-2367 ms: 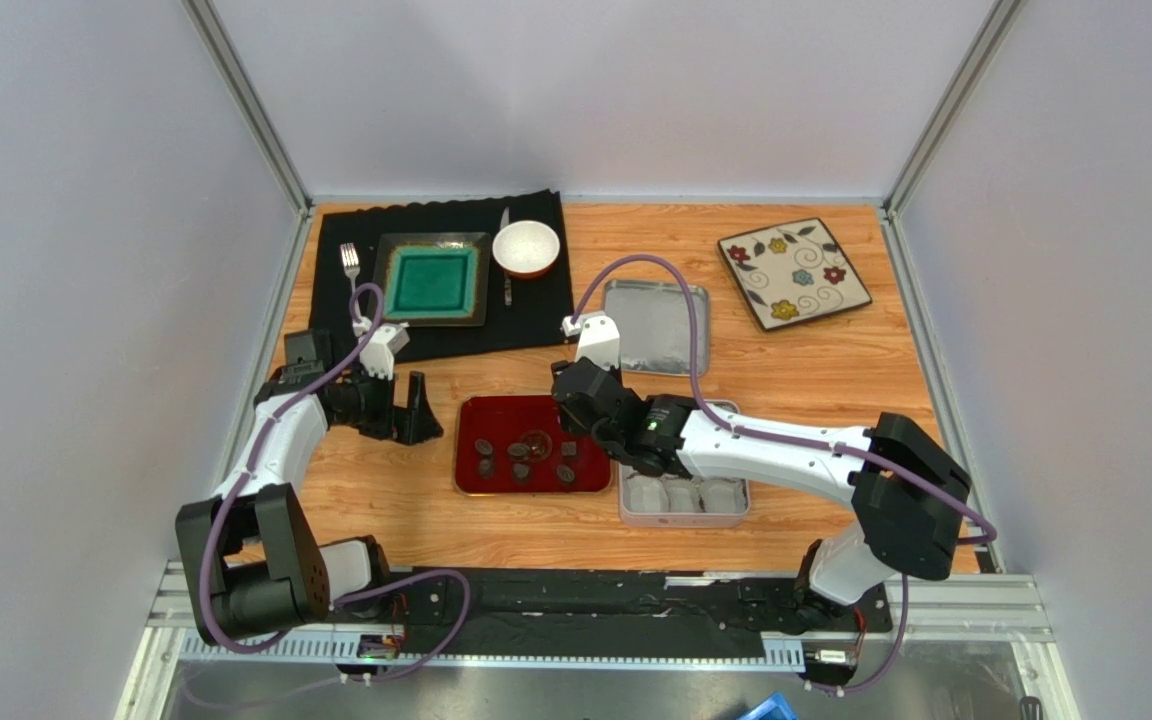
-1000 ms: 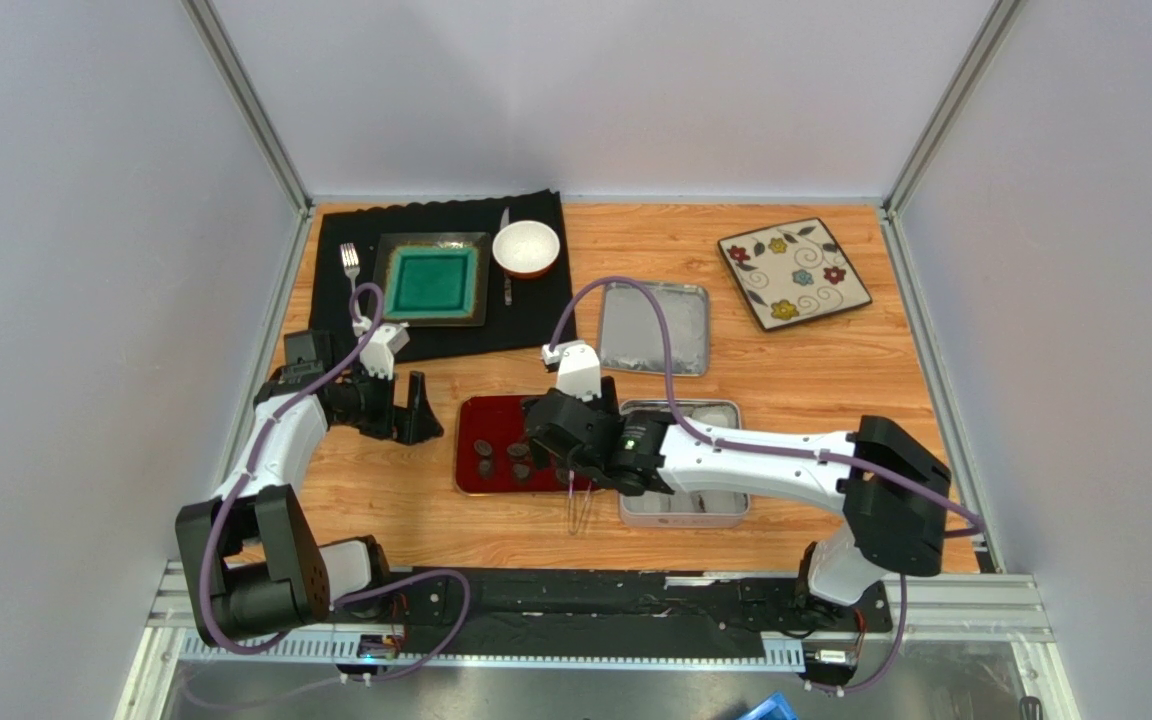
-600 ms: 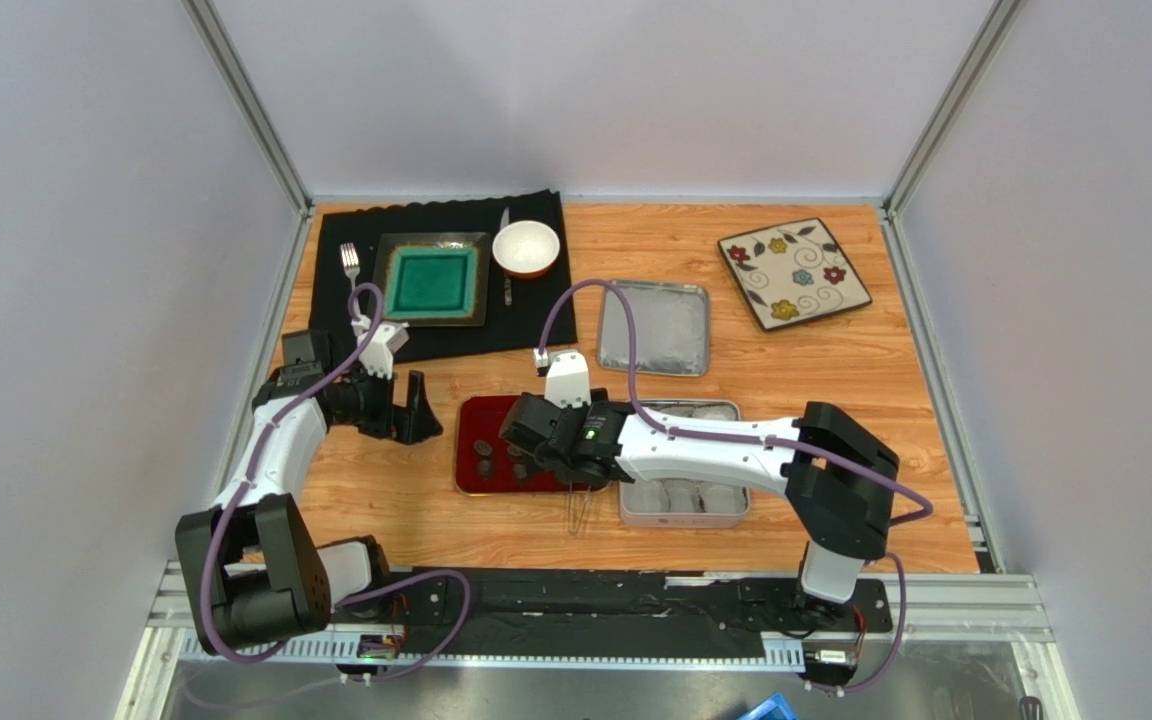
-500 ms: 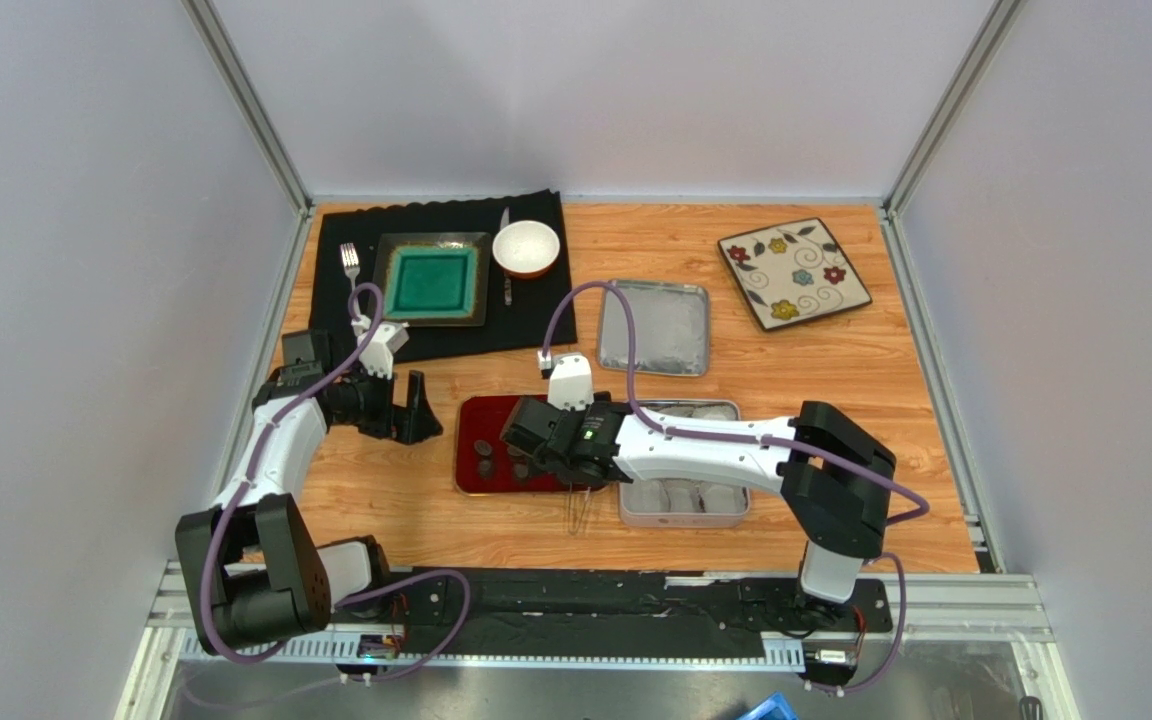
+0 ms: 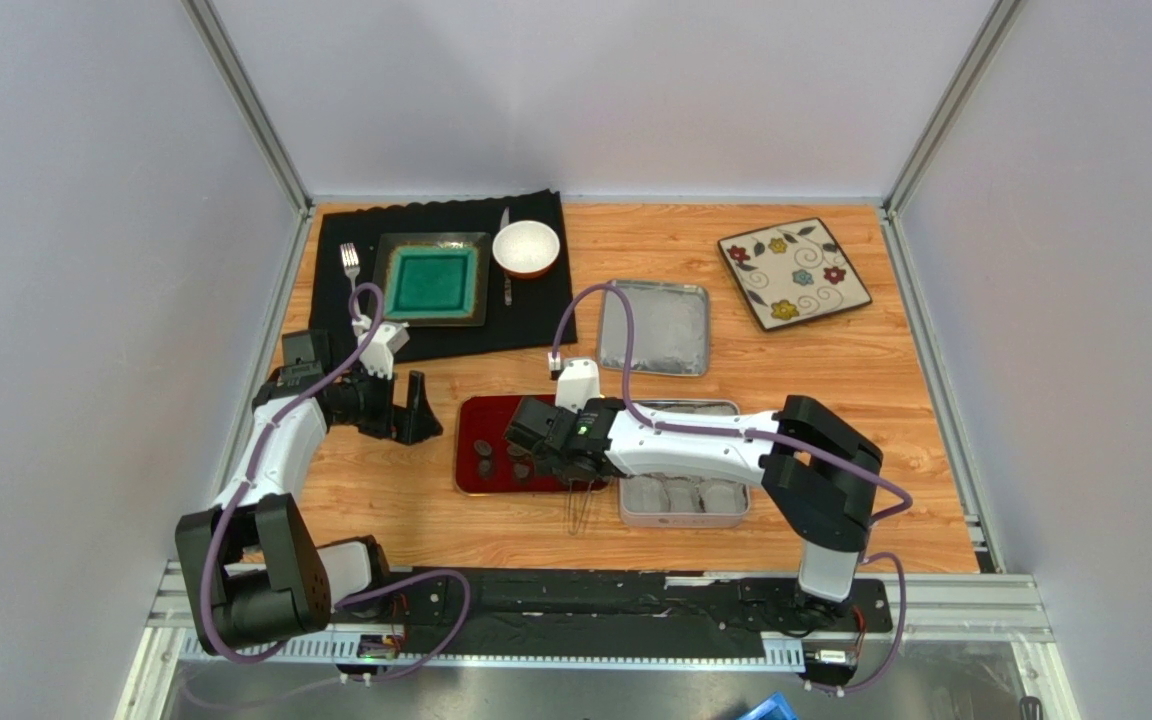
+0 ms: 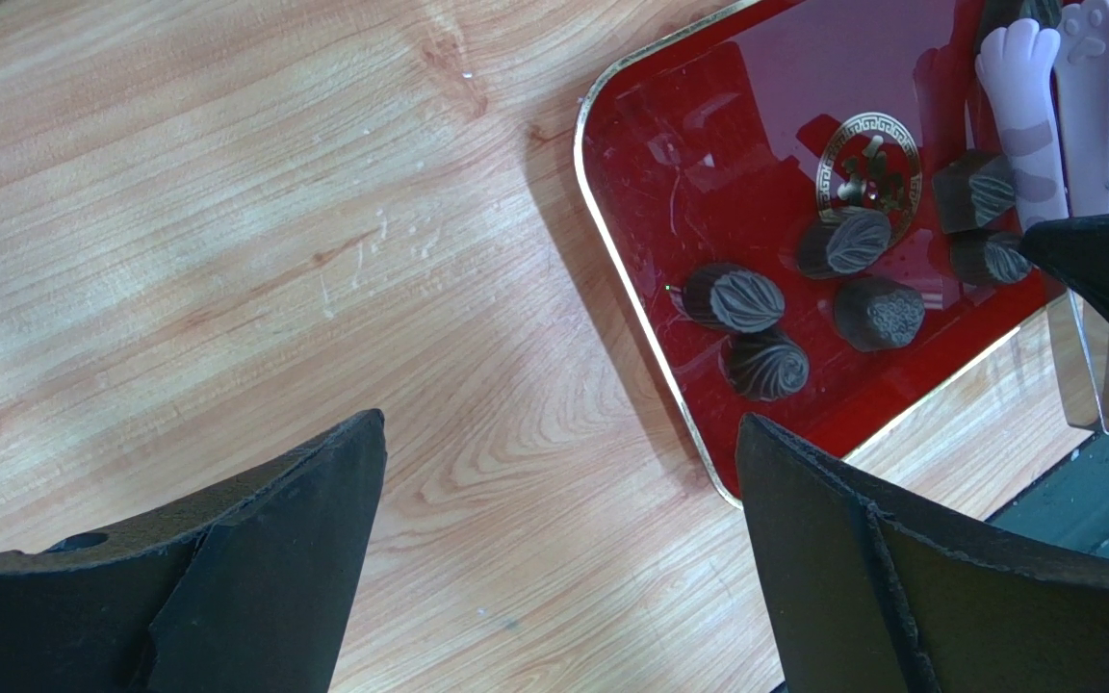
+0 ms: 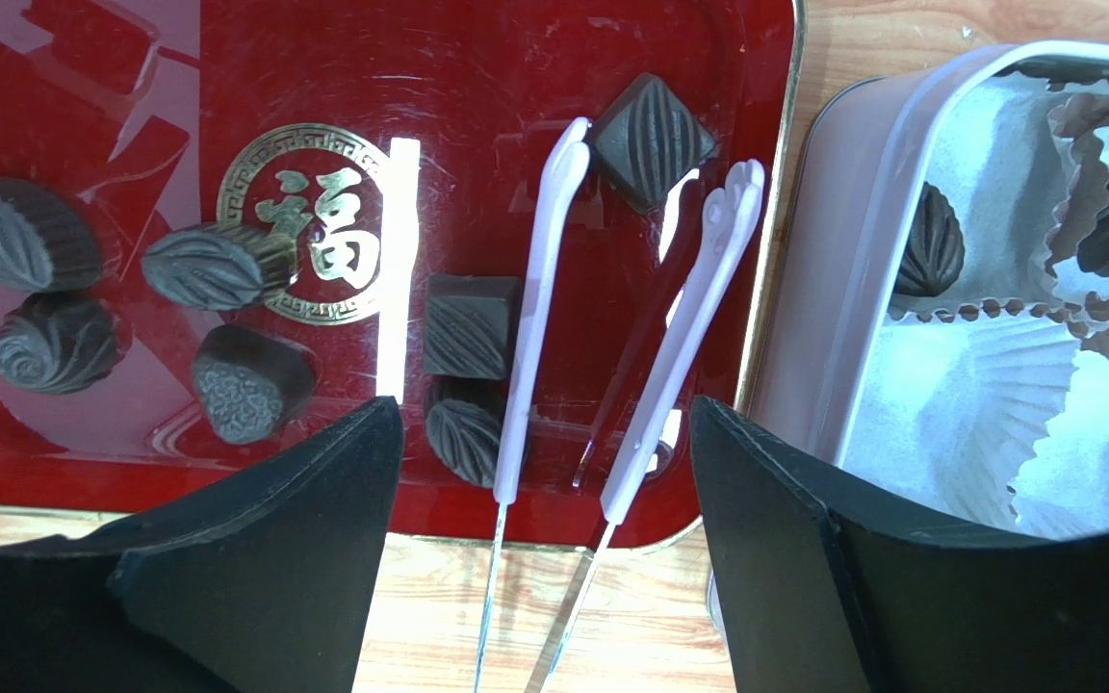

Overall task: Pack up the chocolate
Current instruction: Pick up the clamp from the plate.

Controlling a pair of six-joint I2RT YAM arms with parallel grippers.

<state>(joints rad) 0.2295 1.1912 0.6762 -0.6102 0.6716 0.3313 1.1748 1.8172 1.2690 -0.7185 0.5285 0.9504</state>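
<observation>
Most of the chocolate [image 7: 471, 325] lies on the red tray [image 7: 300, 87]. The right wrist view shows seven dark pieces there: four to the left around the gold emblem, two just beside the tongs' left arm, and one square piece between the tongs' tips. Two more pieces show in the tin [image 7: 835, 318], which sits just right of the tray. Each of these two sits in one of the white paper cups [image 7: 1009, 376], one close to the tin's left wall and one further right.

The right claw [image 7: 539, 433] is open and hangs low over the tray's near right part. Its fingers straddle the tongs [image 7: 532, 318] without touching either arm. The tongs seem to rest on the tray, though contact is hard to judge. Their pale tips point away from the arms' bases, and their metal end reaches over the near rim above the wooden surface [image 5: 838, 375].

The left claw [image 6: 561, 433] is spread wide and holds nothing. It hovers over bare wood just left of the tray.

Further back, the tin's lid [image 5: 654, 327] lies flat behind the tin. A flowered plate [image 5: 794, 273] lies at the far right. At the far left, a black cloth [image 5: 342, 300] carries a green dish [image 5: 432, 282], a white bowl [image 5: 525, 248] and a fork [image 5: 349, 263].
</observation>
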